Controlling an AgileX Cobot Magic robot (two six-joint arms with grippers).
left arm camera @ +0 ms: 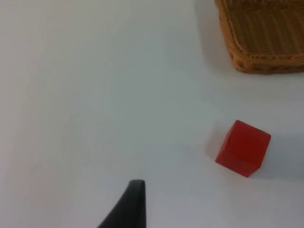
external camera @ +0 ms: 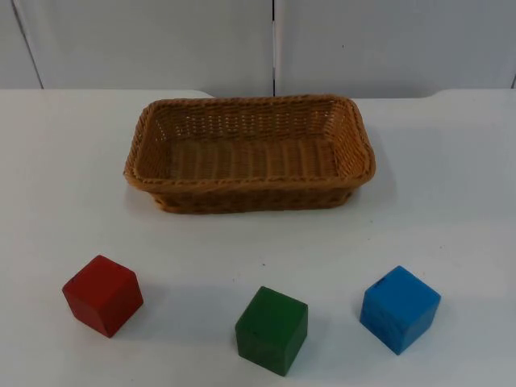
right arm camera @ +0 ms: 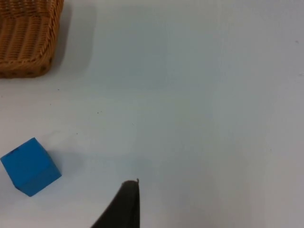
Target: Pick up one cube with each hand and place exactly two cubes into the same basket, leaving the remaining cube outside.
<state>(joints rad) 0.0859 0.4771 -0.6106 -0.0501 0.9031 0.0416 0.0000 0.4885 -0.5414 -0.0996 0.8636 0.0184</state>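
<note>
Jaws of both grippers: whether open or closed, I cannot tell. Nothing is done yet: basket (external camera: 153, 179) sits at twelve o'clock, holding nothing; red cube (external camera: 102, 295), green cube (external camera: 272, 330), blue cube (external camera: 399, 309) wait on the tabletop (external camera: 451, 201) toward six.

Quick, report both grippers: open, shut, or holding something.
Left gripper: cannot be told; it holds nothing, over bare table beside the red cube.
Right gripper: cannot be told; it holds nothing, beside the blue cube.
</note>
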